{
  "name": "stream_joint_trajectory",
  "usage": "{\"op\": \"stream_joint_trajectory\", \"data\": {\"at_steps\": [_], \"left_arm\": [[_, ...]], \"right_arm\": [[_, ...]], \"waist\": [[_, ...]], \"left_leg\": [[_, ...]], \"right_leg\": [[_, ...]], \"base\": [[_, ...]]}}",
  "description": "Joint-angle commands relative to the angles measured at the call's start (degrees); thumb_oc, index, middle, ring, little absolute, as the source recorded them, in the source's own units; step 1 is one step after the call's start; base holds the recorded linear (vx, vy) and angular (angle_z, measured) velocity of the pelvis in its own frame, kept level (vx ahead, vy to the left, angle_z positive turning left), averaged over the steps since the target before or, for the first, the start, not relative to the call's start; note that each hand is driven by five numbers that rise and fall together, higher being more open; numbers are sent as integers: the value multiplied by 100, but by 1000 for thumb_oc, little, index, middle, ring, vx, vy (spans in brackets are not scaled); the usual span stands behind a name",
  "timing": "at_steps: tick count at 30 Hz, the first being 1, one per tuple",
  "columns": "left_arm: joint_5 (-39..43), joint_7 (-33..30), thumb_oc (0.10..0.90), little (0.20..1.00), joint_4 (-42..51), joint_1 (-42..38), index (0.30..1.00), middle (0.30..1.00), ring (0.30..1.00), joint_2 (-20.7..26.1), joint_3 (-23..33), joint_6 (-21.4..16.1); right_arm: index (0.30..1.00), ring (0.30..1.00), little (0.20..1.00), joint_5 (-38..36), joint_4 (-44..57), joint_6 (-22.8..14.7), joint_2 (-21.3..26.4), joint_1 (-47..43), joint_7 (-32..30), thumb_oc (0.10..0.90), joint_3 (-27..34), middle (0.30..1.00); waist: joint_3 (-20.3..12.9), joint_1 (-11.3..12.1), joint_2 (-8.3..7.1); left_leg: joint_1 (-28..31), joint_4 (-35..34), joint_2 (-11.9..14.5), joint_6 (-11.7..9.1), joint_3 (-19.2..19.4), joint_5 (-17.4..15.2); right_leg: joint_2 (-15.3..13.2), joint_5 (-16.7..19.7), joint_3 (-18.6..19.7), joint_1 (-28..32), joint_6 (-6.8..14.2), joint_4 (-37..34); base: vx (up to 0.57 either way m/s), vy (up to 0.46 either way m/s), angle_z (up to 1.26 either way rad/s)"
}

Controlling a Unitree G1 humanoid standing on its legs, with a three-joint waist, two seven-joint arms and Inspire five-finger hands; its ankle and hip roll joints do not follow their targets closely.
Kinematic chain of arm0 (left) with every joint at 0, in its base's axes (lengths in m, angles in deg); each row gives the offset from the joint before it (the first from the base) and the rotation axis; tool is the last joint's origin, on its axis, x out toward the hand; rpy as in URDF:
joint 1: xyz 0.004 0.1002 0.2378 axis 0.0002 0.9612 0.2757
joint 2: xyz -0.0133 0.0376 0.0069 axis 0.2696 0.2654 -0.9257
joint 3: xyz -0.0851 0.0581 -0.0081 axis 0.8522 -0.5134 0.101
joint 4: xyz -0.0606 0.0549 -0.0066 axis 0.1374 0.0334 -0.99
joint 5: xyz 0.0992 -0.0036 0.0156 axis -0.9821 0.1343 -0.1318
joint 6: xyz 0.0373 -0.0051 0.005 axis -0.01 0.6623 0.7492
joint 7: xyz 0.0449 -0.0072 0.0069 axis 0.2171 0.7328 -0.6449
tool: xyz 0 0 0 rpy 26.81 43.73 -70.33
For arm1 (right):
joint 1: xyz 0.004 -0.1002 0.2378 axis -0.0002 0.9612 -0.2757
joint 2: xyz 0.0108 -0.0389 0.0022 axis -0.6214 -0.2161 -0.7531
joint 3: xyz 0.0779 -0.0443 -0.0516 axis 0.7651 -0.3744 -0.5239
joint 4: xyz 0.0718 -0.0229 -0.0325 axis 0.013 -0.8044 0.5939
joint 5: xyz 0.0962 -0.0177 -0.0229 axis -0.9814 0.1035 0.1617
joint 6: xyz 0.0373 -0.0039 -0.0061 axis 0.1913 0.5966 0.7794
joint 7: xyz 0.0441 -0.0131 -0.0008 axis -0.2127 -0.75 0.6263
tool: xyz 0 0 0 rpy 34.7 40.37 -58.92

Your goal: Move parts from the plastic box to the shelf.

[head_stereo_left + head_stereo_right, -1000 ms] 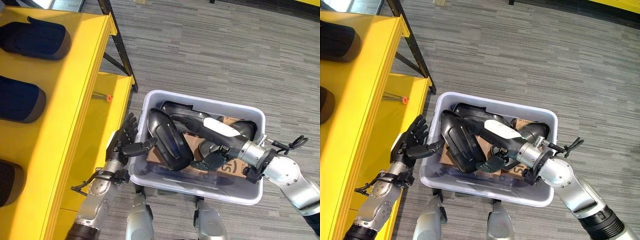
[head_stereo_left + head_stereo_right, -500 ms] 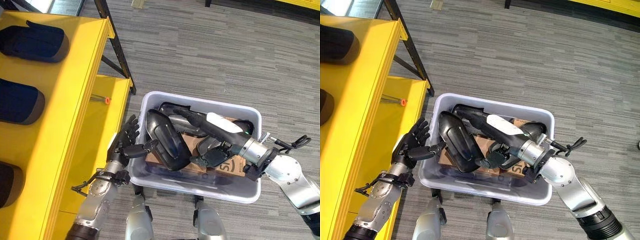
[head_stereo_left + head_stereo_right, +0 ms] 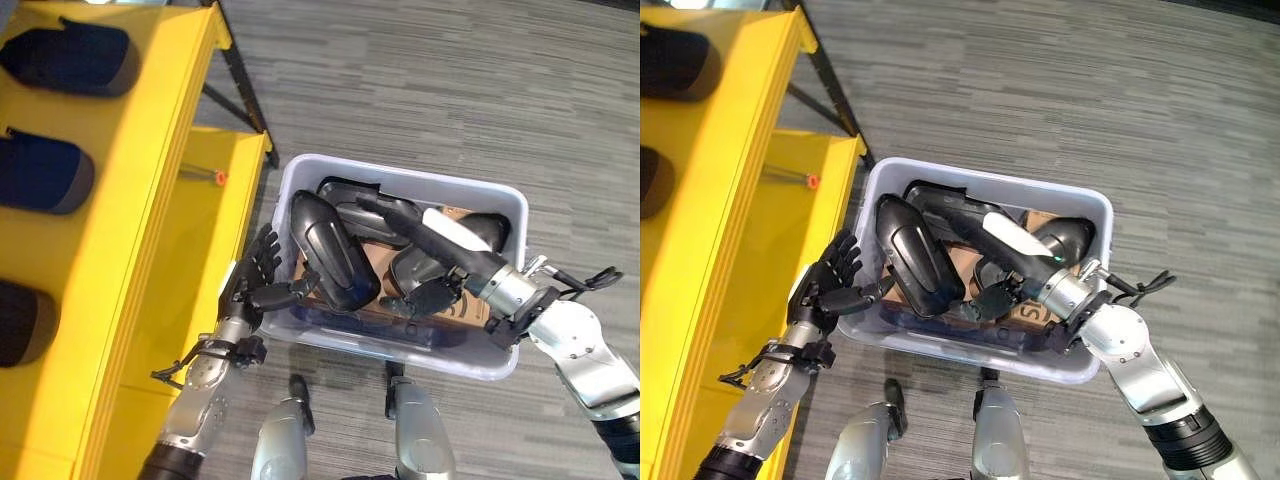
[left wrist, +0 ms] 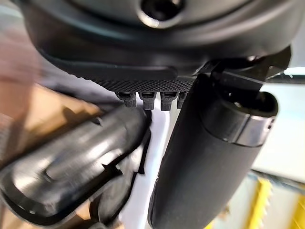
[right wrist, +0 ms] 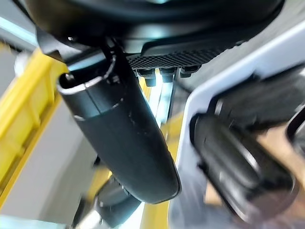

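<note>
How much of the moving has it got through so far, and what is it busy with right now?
Partly done, it seems: three dark parts already lie on the yellow shelf. In hand: the left hand is at the plastic box's left wall, thumb above the box, while the right hand hovers open above the pile; it grips nothing. Left: several black parts and a cardboard piece in the box.

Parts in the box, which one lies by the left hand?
The big black shell part at the box's left end; it lies in the box like the others.
</note>
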Motion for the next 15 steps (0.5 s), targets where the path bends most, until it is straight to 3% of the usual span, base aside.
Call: {"op": "stream_joint_trajectory", "data": {"at_steps": [1, 5, 10, 15], "left_arm": [[-18, -105, 900, 1000, 456, 421, 1000, 1000, 1000, 197, 267, -585], [40, -144, 900, 1000, 458, 449, 1000, 1000, 1000, 214, 340, -626], [-32, -62, 900, 1000, 421, 430, 1000, 1000, 1000, 185, 312, -745], [-130, 89, 900, 1000, 464, 337, 1000, 1000, 1000, 123, 94, -704]], "right_arm": [[1000, 1000, 1000, -315, 431, -401, -159, -509, 0, 900, -214, 1000], [1000, 1000, 1000, -277, 495, -326, -186, -550, -55, 900, -211, 1000], [1000, 1000, 1000, -242, 464, -300, -222, -654, -165, 900, -262, 1000], [1000, 1000, 1000, 41, 393, -200, -342, -772, -464, 900, -380, 1000]], "waist": [[-676, 124, -56], [-666, 184, -121], [-635, 244, -216], [-527, 334, -320]], "left_leg": [[867, -770, 229, 29, 436, -20], [998, -938, 186, 45, 564, -66], [941, -702, 58, 130, 677, -269], [856, -349, -158, 291, 802, -512]], "right_leg": [[514, -207, -212, -16, 15, -357], [277, 63, -284, -82, 236, -570], [75, 291, -331, -56, 381, -788], [-260, 795, -537, 67, 710, -1226]], "base": [[-129, 175, -2], [-158, 169, 10], [-144, 108, 14], [-141, 160, 9]]}}
